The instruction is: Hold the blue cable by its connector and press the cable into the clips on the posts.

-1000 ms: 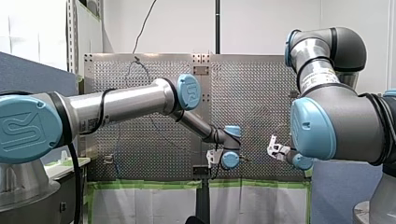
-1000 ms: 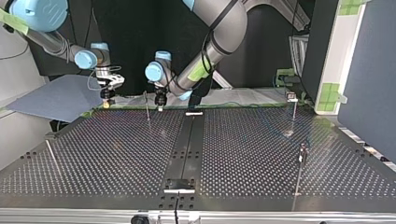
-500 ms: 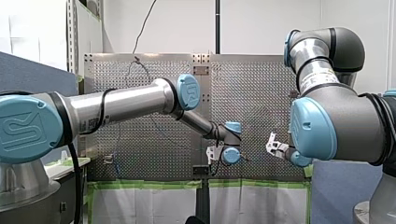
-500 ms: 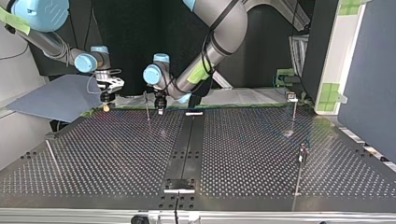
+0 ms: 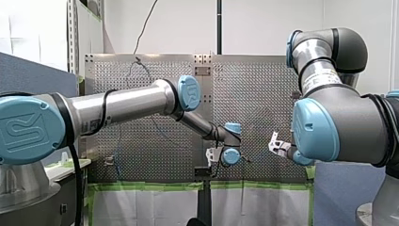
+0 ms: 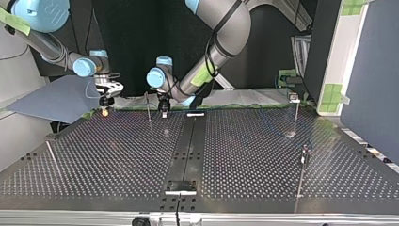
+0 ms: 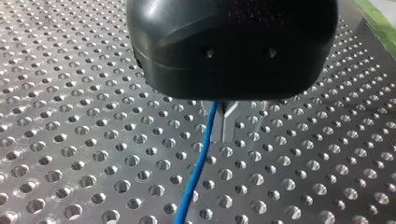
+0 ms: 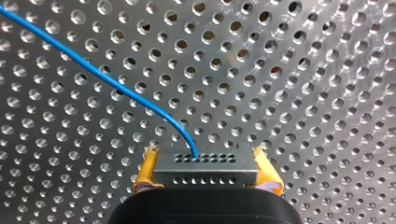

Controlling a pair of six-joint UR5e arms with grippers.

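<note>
My right gripper [image 8: 203, 161] pinches the metal connector [image 8: 205, 169] between its yellow pads [image 8: 148, 168]. The blue cable [image 8: 107, 79] leaves the connector's far face and curves away over the perforated table [image 8: 303, 70]. Farther along from the connector, my left gripper [image 7: 227, 133] has its metal fingers [image 7: 232, 125] pressed together, with the cable just beside them.

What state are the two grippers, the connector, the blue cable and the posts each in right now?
my right gripper: shut on the connector.
connector: clamped at both ends, cable plugged into it.
blue cable: one end in the connector, curving away loose.
my left gripper: fingers together, the cable running out beside them.
posts: upright; clips too small to read.
</note>
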